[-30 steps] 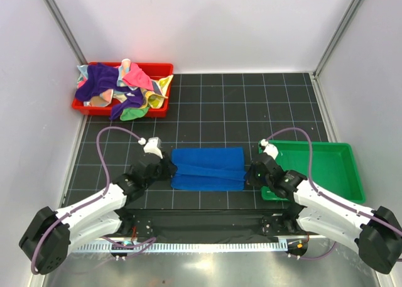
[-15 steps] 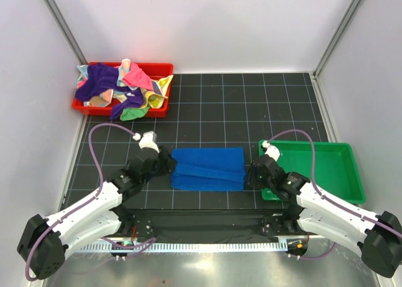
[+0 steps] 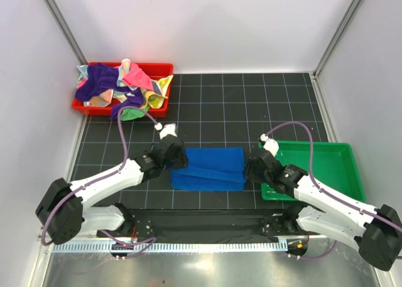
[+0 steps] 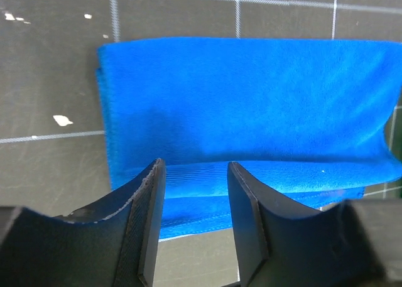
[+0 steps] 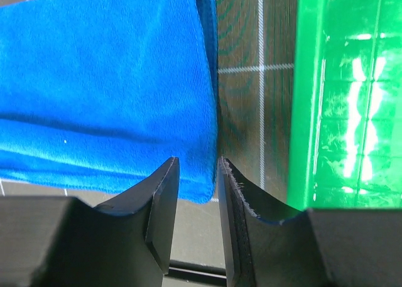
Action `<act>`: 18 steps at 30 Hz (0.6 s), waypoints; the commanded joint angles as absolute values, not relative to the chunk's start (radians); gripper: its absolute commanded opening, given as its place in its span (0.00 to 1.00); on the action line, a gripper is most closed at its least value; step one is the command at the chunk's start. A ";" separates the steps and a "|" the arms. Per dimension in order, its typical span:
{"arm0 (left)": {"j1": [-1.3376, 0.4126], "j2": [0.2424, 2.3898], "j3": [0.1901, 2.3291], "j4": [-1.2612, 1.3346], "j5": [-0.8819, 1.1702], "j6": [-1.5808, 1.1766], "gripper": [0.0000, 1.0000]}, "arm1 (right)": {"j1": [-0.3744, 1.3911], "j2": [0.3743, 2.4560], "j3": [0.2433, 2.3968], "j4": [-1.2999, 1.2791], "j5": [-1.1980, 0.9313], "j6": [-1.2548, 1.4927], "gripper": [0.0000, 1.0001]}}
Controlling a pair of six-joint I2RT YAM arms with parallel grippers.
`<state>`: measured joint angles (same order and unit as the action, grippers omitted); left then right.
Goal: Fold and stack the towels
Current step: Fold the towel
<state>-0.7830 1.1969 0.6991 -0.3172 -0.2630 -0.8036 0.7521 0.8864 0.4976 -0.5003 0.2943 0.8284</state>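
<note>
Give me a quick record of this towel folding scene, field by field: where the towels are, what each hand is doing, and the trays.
folded: blue towel lying flat on the grid mat, between the two hands
left: left hand open, above the towel's left end
right: right hand slightly open, at the towel's right edge
unfolded: loose towels heaped in the red tray, far left
other tray: green tray near right, beside the right hand
</note>
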 commanded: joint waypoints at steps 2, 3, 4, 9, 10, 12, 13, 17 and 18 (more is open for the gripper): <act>-0.844 1.273 0.749 -0.374 -0.342 -0.813 0.45 | 0.762 0.951 0.560 -0.466 0.334 0.816 0.38; -0.863 1.281 0.743 -0.374 -0.347 -0.819 0.45 | 0.764 0.960 0.557 -0.460 0.334 0.816 0.38; -0.871 1.299 0.735 -0.376 -0.351 -0.837 0.44 | 0.767 0.971 0.555 -0.453 0.333 0.818 0.38; -0.919 1.307 0.686 -0.376 -0.368 -0.871 0.40 | 0.793 0.986 0.514 -0.433 0.314 0.833 0.38; -0.928 1.304 0.680 -0.376 -0.368 -0.876 0.40 | 0.796 0.983 0.511 -0.437 0.314 0.836 0.38; -0.949 1.293 0.672 -0.382 -0.374 -0.887 0.39 | 0.807 0.976 0.502 -0.443 0.314 0.839 0.37; -0.956 1.290 0.666 -0.385 -0.376 -0.891 0.39 | 0.808 0.971 0.497 -0.451 0.316 0.839 0.36; -0.988 1.282 0.649 -0.397 -0.373 -0.916 0.39 | 0.816 0.957 0.474 -0.460 0.302 0.842 0.34; -0.992 1.281 0.646 -0.397 -0.370 -0.920 0.39 | 0.822 0.959 0.463 -0.459 0.304 0.848 0.34</act>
